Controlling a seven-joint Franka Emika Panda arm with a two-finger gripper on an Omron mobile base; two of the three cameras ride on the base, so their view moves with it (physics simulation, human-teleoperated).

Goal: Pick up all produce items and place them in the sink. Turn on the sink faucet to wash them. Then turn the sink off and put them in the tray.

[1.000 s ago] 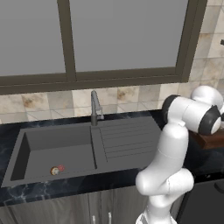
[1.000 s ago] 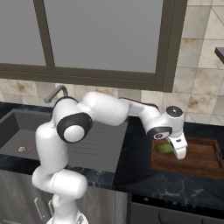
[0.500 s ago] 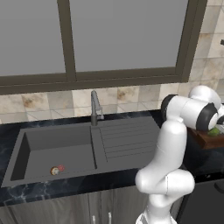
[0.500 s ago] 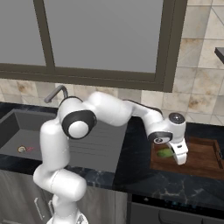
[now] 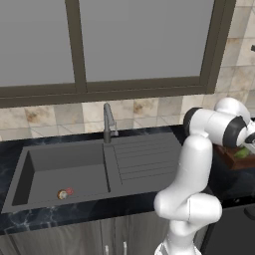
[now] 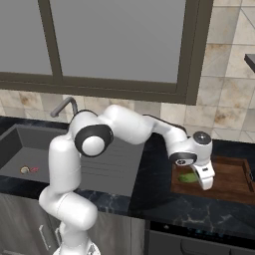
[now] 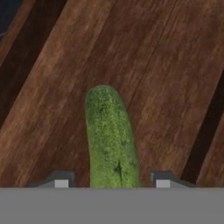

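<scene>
The green cucumber [image 7: 109,135] lies on the wooden slats of the brown tray [image 7: 175,65]. My gripper [image 7: 111,181] straddles its near end, open, with a gap between each fingertip and the skin. From the right base view the gripper [image 6: 205,180] hangs low over the tray [image 6: 229,182], just right of the cucumber [image 6: 188,177]. The small round tan item [image 5: 62,194] rests on the floor of the dark sink [image 5: 64,169], beside a small red item. The faucet [image 5: 107,122] stands behind the basin, and no water shows.
A ridged drainboard [image 5: 144,159] lies between the basin and the tray. The black counter [image 6: 154,194] runs under both, with its front edge close to the tray. A tiled wall and a window stand behind.
The jaws have widened away from the cucumber, which now lies on the tray. The arm has barely shifted over the tray.
</scene>
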